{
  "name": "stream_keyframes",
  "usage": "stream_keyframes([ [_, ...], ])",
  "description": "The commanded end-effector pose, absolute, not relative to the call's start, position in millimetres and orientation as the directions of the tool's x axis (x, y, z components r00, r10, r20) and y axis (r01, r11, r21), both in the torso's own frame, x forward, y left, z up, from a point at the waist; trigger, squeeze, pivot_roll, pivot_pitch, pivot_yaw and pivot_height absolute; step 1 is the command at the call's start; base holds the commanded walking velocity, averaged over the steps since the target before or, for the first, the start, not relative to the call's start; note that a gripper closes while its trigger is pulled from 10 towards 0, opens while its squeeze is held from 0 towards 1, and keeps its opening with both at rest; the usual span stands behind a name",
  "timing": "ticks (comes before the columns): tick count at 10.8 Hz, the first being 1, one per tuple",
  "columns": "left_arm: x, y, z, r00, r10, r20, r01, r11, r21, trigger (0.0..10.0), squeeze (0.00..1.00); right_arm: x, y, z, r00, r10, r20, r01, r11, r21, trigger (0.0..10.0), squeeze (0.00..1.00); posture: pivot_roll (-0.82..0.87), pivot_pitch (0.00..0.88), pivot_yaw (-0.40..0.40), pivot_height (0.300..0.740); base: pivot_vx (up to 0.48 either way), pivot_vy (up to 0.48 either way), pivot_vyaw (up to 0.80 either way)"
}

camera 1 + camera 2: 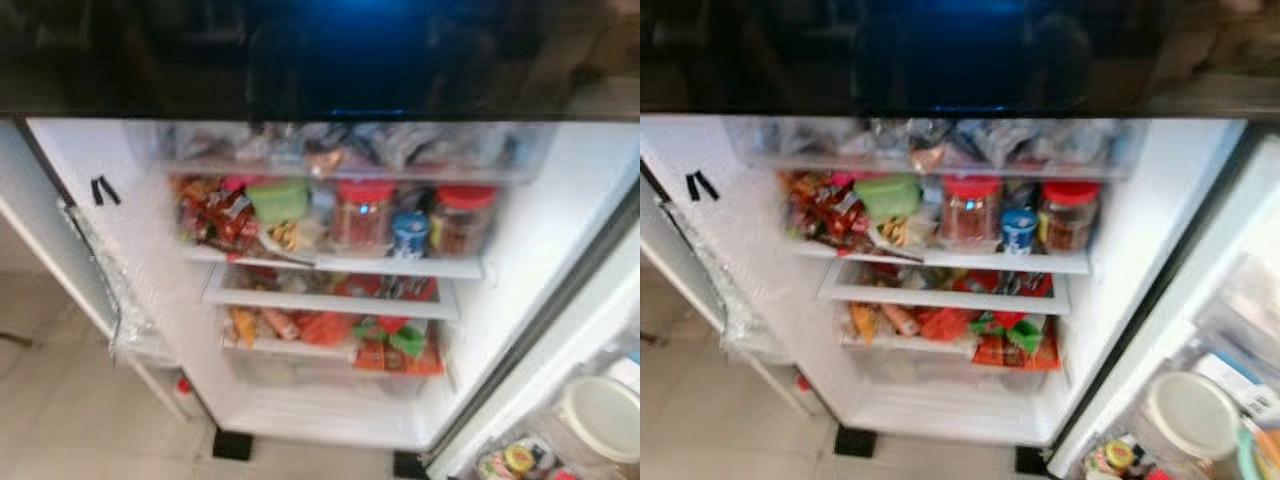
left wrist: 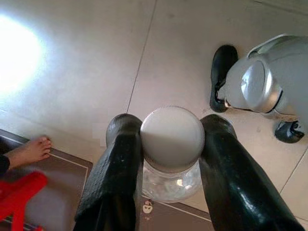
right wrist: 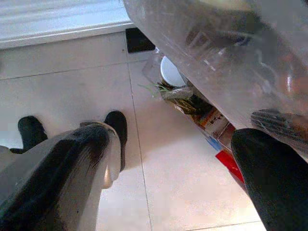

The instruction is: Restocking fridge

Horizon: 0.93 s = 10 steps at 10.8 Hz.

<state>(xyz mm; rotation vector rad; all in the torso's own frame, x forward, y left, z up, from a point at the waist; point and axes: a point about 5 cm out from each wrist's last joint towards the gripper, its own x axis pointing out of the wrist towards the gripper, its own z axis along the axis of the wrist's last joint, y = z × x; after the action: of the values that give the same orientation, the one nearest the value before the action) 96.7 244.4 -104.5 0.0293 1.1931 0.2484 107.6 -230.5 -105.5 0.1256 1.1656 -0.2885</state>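
The fridge [image 1: 520,290] stands open before me, its shelves packed with snack packets [image 1: 215,215], a green box [image 1: 280,198], red-lidded jars [image 1: 363,212] and a small blue tub [image 1: 409,233]. Lower shelves hold orange and green packets [image 1: 385,345]. In the left wrist view my left gripper [image 2: 171,144] is shut on a clear jar with a grey screw lid [image 2: 172,139], held above the tiled floor. My right gripper [image 3: 178,163] is open, with nothing between its fingers, just under a clear door bin [image 3: 216,57].
The fridge's right door [image 1: 1230,340] hangs open, with a white-lidded tub [image 1: 1190,412] and small items in its bins. A plastic-wrapped left door [image 1: 95,270] is open too. A person's bare foot [image 2: 29,151] rests on a dark mat beside a red object [image 2: 17,192]. My own feet [image 2: 222,72] stand on beige tiles.
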Motion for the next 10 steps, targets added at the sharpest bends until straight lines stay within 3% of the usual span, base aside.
stream_keyframes([
  [1, 100.0, 246.1, -103.1, 0.361, 0.205, -0.910, -0.148, 0.976, 0.160, 10.0, 0.00, 117.2, -241.7, -99.8, 0.396, -0.201, -0.896, 0.307, 0.949, -0.078, 10.0, 0.00, -0.01, 0.000, -0.007, 0.740, 0.000, -0.285, 0.00],
  [4, 104.6, 245.7, -101.9, 0.380, 0.196, -0.904, -0.132, 0.979, 0.157, 10.0, 0.00, 120.6, -241.3, -98.9, 0.402, -0.200, -0.894, 0.305, 0.949, -0.075, 10.0, 0.00, -0.01, 0.000, -0.008, 0.740, 0.000, -0.285, 0.00],
  [7, 109.8, 244.6, -100.2, 0.421, 0.188, -0.888, -0.134, 0.980, 0.143, 10.0, 0.00, 123.0, -241.5, -98.2, 0.408, -0.196, -0.892, 0.299, 0.951, -0.072, 10.0, 0.00, -0.01, 0.000, -0.013, 0.740, 0.000, 0.000, 0.00],
  [8, 115.0, 244.9, -97.5, 0.473, 0.193, -0.859, -0.134, 0.980, 0.146, 10.0, 0.00, 123.5, -241.5, -98.0, 0.410, -0.194, -0.891, 0.297, 0.952, -0.070, 10.0, 0.00, -0.01, 0.000, -0.016, 0.740, 0.000, 0.000, 0.00],
  [9, 142.1, 242.1, -86.1, 0.606, 0.185, -0.774, -0.122, 0.983, 0.139, 10.0, 0.00, 123.8, -241.5, -97.9, 0.411, -0.190, -0.891, 0.292, 0.954, -0.069, 10.0, 0.00, 0.00, 0.000, -0.016, 0.740, 0.000, 0.000, 0.00],
  [10, 197.1, 242.4, -52.4, 0.801, 0.175, -0.572, -0.104, 0.982, 0.155, 10.0, 0.00, 124.3, -241.3, -97.8, 0.413, -0.186, -0.892, 0.288, 0.955, -0.066, 10.0, 0.00, 0.00, 0.000, -0.014, 0.740, 0.000, 0.000, 0.00],
])
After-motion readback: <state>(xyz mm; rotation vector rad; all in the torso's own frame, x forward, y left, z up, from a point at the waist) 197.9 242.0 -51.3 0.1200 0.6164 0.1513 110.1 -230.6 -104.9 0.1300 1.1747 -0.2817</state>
